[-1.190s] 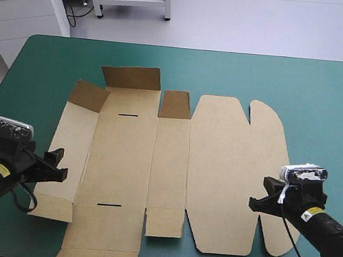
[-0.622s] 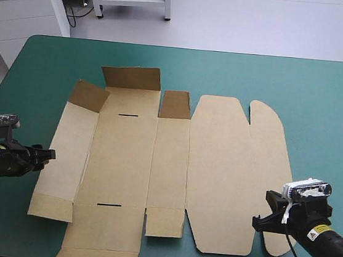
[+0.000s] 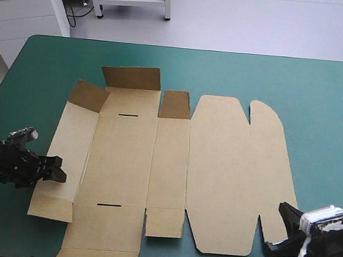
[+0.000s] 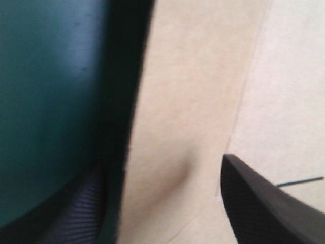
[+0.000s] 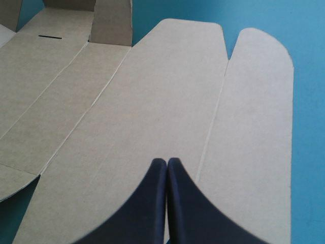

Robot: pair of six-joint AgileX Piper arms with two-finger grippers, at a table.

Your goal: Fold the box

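Observation:
The brown box [image 3: 173, 166] lies as a flat cut sheet in the middle of the teal-green table. Three small flaps along its far left side stand raised [image 3: 131, 76]. My left gripper [image 3: 53, 174] is low at the sheet's left edge. In the left wrist view this gripper [image 4: 161, 170] is open, with the edge of the box [image 4: 203, 101] running between its fingers. My right gripper [image 3: 276, 230] is at the sheet's front right corner. Seen from the right wrist, that gripper [image 5: 167, 162] is shut in a pointed arch over the box's [image 5: 152, 101] rounded lid panels, holding nothing.
Bare teal-green cover [image 3: 322, 108] surrounds the sheet on the far and right sides. The sheet's front left flap [image 3: 100, 251] reaches the table's front edge. A grey cabinet [image 3: 24, 6] stands beyond the far left corner.
My left gripper dropped lower, then moved in to the sheet's left edge. My right gripper drew back off the right flap toward the front right corner. The box has not moved.

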